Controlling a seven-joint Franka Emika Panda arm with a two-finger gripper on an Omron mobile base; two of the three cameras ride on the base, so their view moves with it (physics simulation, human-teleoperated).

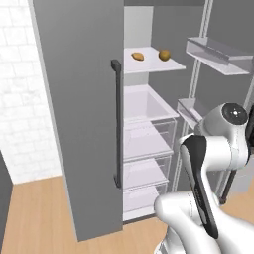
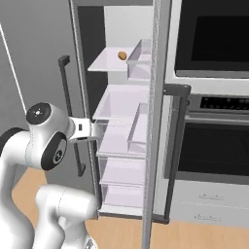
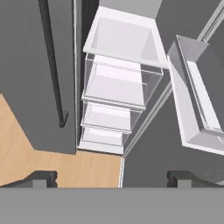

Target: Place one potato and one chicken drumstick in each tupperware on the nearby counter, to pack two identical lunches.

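Note:
The fridge stands open in front of me. On its upper white shelf (image 1: 149,64) lie a small orange-brown drumstick (image 1: 138,56) and, to its right, a rounder tan-yellow potato (image 1: 164,54). In the right base view one small tan item (image 2: 122,55) lies on that shelf; which of the two it is I cannot tell. My gripper (image 3: 111,179) is open and holds nothing, its fingertips (image 3: 41,177) wide apart. It hovers at mid height before the clear drawers (image 3: 116,87), well below the food shelf. My hand (image 2: 90,129) points into the fridge. The tupperware and the counter are out of view.
The closed left fridge door (image 1: 79,114) with its dark bar handle (image 1: 117,124) stands close on the left. The open right door carries clear bins (image 1: 216,54). A built-in oven stack (image 2: 214,97) sits right of the fridge. Wood floor (image 1: 34,213) lies below.

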